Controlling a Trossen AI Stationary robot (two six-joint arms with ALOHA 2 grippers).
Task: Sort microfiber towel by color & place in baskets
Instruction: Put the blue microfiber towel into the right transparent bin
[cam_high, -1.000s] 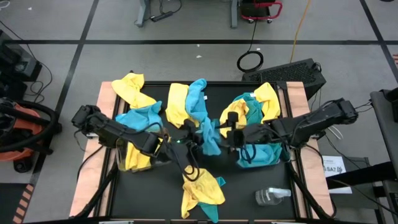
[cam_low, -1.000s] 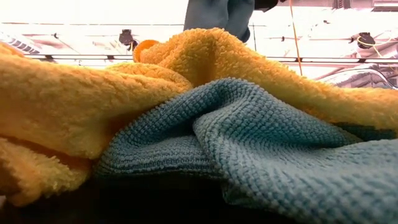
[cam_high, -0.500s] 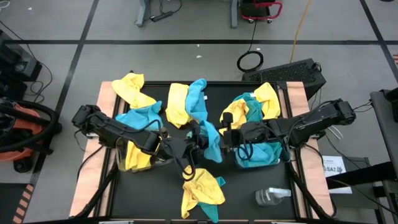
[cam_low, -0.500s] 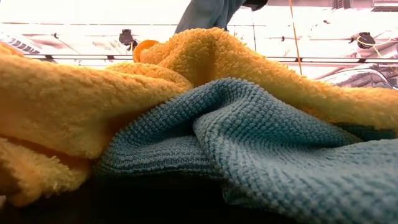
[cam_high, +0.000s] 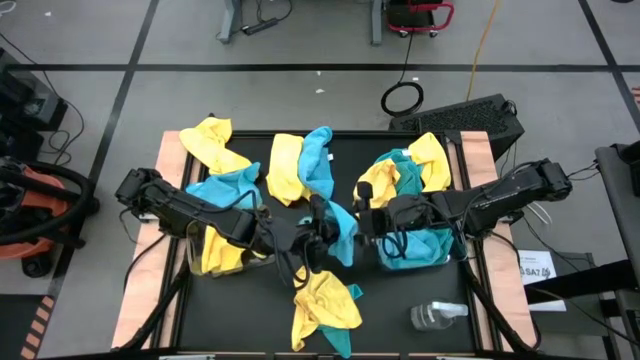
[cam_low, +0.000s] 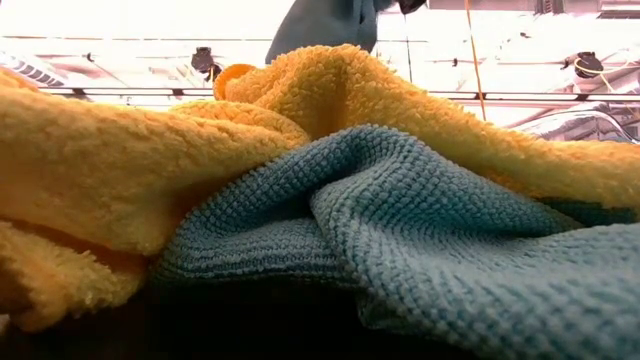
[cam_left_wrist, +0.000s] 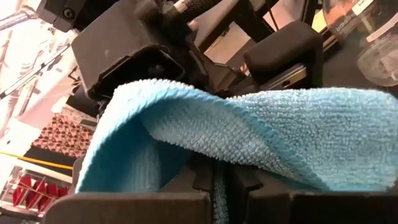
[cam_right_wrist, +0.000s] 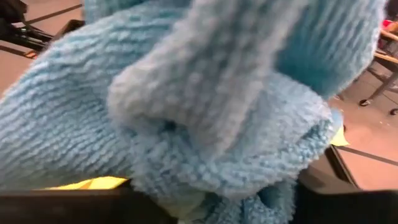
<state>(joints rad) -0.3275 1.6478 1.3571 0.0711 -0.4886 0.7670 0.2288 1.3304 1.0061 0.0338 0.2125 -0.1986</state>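
Left hand (cam_high: 318, 238) gripping turquoise towel (cam_high: 340, 228), mid-table

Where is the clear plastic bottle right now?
In the high view, the clear bottle lies near the table's front right corner, right of the yellow-and-blue towel heap, below the right basket.

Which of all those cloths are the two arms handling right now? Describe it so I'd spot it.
Look at the middle of the black table, where the two dark arms meet. Between the left gripper and the right gripper hangs one turquoise towel. Unlike the other cloths, it lies in no pile or bin.
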